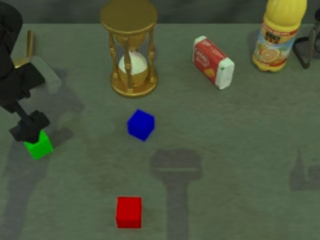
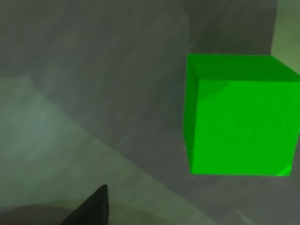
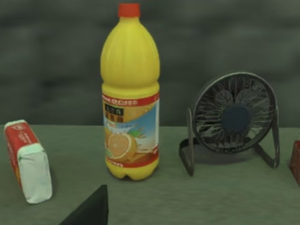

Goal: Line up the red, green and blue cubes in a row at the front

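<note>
Top view shows three cubes on the worktop (image 1: 240,150), one of each colour, all the same small size and plain matte. The green cube (image 1: 40,145) sits far to the left, turned slightly off square to the worktop edges, with the left gripper (image 1: 28,126) directly over its upper edge and partly covering it; whether the fingers are spread or pinching cannot be told from above. The blue cube (image 1: 140,124) lies near the middle, rotated so one corner points toward the front. The red cube (image 1: 128,212) rests at the front edge, squared up with the worktop. None has a long axis, each being equal on all sides. Along the back stand one golden hourglass (image 1: 129,47), one red-and-white packet (image 1: 213,62) lying at an angle, and one orange juice bottle (image 1: 277,32). Only a dark frame at the far right edge marks the right side, and the right gripper is not seen here.

Left wrist view shows the green cube (image 2: 239,117) close up, bright and unmarked, resting on the worktop.

Right wrist view shows the bottle (image 3: 130,93) upright, one small black fan (image 3: 232,119) beside it, and the packet (image 3: 27,159).
</note>
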You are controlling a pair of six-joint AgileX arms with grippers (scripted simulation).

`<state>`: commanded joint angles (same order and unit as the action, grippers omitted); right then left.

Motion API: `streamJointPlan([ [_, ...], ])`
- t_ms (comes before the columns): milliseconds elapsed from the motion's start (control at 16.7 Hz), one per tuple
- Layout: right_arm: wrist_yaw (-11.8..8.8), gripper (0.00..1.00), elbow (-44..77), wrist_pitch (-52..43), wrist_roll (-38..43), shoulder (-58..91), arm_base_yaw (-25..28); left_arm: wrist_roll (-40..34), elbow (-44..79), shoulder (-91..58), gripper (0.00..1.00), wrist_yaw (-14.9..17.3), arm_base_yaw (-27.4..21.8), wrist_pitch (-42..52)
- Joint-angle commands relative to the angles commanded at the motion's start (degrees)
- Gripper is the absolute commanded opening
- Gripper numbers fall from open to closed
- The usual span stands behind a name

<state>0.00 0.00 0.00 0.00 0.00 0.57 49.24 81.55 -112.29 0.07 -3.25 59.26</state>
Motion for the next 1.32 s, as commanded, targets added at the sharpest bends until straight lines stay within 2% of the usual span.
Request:
streamJointPlan([
  [300, 0.0, 1.00, 0.0, 0.0, 0.0, 0.0, 0.0, 0.2, -1.3, -1.2, 1.00, 0.0, 0.2, -2.3],
  [660, 0.0, 1.00, 0.0, 0.0, 0.0, 0.0, 0.0, 0.2, -8.0, -6.6, 1.00, 0.0, 0.1, -14.9],
  [960, 0.0, 1.00, 0.0, 0.0, 0.0, 0.0, 0.0, 0.2, -8.9, -7.4, 1.00, 0.1, 0.1, -16.3],
  [1320, 0.0, 1.00, 0.0, 0.0, 0.0, 0.0, 0.0, 0.2, -8.9, -7.4, 0.55, 0.1, 0.1, -16.3],
])
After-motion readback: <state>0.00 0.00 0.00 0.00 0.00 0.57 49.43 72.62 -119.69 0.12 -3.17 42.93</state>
